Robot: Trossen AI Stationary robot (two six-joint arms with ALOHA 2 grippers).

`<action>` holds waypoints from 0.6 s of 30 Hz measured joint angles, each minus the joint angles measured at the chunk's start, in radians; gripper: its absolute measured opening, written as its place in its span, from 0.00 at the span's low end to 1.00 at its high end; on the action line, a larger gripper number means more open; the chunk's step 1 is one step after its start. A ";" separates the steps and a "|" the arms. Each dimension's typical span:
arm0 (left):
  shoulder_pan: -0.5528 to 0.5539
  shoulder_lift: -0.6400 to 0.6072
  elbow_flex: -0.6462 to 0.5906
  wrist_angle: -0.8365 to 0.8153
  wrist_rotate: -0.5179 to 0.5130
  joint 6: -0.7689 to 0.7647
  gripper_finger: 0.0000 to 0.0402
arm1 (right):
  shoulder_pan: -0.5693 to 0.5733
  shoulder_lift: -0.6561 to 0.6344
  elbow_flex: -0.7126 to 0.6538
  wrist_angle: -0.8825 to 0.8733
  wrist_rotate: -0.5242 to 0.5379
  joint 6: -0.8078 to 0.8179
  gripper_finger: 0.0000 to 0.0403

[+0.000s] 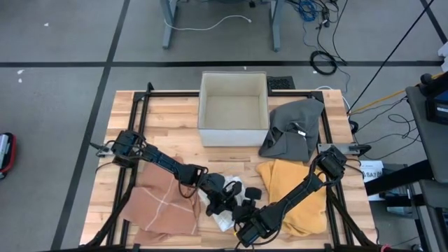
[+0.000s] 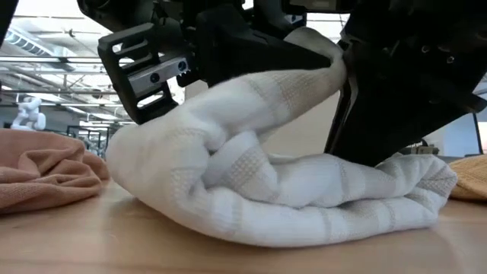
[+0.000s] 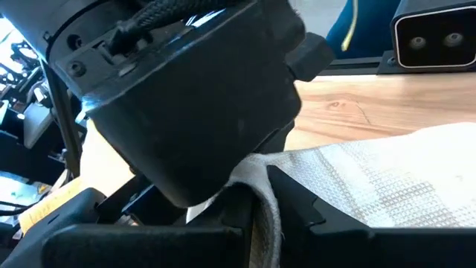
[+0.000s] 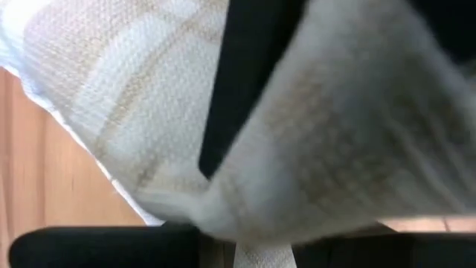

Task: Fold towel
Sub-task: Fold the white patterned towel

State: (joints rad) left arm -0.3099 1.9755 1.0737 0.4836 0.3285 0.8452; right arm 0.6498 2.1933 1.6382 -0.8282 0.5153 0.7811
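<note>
Both grippers pinch the white checked woven towel at the table's front edge.

The left gripper (image 1: pixel 225 198) and the right gripper (image 1: pixel 246 222) are each pressed together on a fold of the white towel (image 2: pixel 274 190), which lies bunched on the pale wooden table (image 1: pixel 231 157), well in front of the open white box (image 1: pixel 234 108). Left of the towel lies a salmon cloth (image 1: pixel 166 199), right a mustard-yellow cloth (image 1: pixel 297 196); a grey cloth (image 1: pixel 292 129) rests beside the box.

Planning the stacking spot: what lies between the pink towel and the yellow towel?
High view: the white towel, with the left gripper and right gripper on it.
</note>
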 joint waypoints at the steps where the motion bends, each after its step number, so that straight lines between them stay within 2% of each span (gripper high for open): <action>1: 0.000 0.000 0.000 0.000 0.000 0.000 0.11 | 0.001 -0.005 0.000 -0.004 -0.001 0.000 0.21; 12: 0.000 0.000 0.001 -0.003 0.001 -0.005 0.11 | 0.030 -0.086 0.000 -0.061 0.003 0.027 0.33; 18: -0.001 0.000 0.001 -0.004 0.003 -0.005 0.11 | 0.078 -0.130 0.001 -0.109 -0.013 0.117 0.34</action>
State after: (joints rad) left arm -0.3107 1.9755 1.0744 0.4801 0.3313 0.8397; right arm 0.7280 2.0629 1.6390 -0.9377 0.5024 0.8983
